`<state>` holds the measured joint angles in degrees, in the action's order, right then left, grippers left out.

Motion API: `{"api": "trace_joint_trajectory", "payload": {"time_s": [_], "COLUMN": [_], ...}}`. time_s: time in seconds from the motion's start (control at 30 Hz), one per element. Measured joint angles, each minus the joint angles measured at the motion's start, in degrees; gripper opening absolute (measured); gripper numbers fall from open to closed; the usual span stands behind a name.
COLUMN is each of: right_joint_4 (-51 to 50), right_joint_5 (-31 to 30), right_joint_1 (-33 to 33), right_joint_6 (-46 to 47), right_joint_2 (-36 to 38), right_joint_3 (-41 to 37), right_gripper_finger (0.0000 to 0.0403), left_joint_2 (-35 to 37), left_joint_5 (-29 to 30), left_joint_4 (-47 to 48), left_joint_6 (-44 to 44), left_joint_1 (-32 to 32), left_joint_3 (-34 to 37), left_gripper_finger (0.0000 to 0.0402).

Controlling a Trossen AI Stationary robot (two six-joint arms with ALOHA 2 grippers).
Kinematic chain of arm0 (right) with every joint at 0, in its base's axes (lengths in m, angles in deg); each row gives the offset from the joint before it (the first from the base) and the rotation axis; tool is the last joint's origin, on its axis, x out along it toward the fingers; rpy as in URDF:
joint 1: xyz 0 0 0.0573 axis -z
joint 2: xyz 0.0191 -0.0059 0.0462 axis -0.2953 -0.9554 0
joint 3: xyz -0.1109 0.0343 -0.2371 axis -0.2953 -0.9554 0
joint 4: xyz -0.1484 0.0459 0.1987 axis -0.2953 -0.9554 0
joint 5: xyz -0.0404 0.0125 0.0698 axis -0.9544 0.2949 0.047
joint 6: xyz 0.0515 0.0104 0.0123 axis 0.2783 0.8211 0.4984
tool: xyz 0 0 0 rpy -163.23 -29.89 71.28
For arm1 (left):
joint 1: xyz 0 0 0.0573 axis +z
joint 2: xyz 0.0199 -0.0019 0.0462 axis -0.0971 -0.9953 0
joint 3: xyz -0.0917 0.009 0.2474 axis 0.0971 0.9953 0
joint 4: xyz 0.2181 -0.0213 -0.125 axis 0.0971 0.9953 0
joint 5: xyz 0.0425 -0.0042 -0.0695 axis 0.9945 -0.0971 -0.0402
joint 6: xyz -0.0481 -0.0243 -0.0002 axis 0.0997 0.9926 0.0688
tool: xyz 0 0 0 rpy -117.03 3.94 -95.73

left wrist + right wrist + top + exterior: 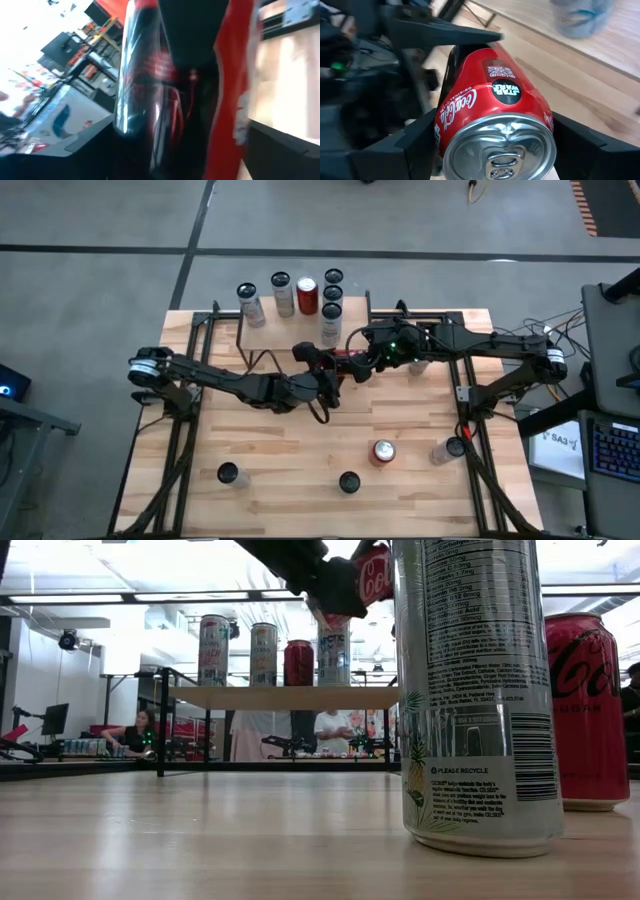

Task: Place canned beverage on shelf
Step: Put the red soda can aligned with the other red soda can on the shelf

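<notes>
- The Coca-Cola can [345, 356] lies on its side in the air between the two grippers, near the middle of the table [300, 440]. Seen from above, it is at about 5 o'clock from the shelf [272, 332]. It has not reached the board.
- It looks carried sideways because it is gripped across its body. My guess is that it must be turned upright before it can stand on the shelf.
- The right gripper [497, 142] comes in from 3 o'clock. One dark finger [412, 147] presses each flank of the can near its top rim, so it is closed onto the can and carrying it.
- The left gripper [322, 368] reaches in from 9 o'clock and meets the can's far end. Its own camera is filled with blurred red and black; it stands wide open and is closing.
- Two grippers on one can looks like a handover, perhaps because the free spot is easier to reach from the left.
- Six upright cans [283, 292] already stand along the shelf's 12 o'clock edge and right side. Its near half is bare except at the right.
- More cans [383, 452] wait towards the table's 6 o'clock edge.
</notes>
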<state>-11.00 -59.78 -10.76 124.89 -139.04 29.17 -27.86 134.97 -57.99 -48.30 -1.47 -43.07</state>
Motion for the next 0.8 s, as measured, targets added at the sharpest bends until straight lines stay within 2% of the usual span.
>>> {"api": "trace_joint_trajectory", "payload": {"time_s": [0.17, 0.33, 0.53, 0.67, 0.8], "right_joint_4": [0.1, 0.2, 0.6, 1.2, 1.1], "right_joint_5": [0.6, 0.5, 1.7, 1.8, 0.1], "right_joint_1": [0.0, 0.0, 0.0, 0.0, -0.3], "right_joint_6": [0.0, -1.3, -5.3, -7.6, -12.0], "right_joint_2": [0.0, 0.0, 1.7, 4.1, 7.4], "right_joint_3": [0.0, 0.0, 0.1, 0.1, 0.1], "right_gripper_finger": [0.0289, 0.0290, 0.0382, 0.0380, 0.0374], "left_joint_2": [-0.3, -0.1, 2.8, 8.3, 14.3], "left_joint_5": [0.4, 0.5, -2.1, -5.9, -8.2], "left_joint_4": [0.5, 0.6, 1.1, -0.9, -9.8], "left_joint_6": [-0.3, -0.3, 3.6, 6.2, 7.8], "left_joint_1": [-0.1, -0.2, -0.3, -0.3, 0.0], "left_joint_3": [-0.5, -0.5, 1.6, 6.2, 13.5], "left_gripper_finger": [0.0285, 0.0285, 0.0285, 0.0285, 0.0285]}}
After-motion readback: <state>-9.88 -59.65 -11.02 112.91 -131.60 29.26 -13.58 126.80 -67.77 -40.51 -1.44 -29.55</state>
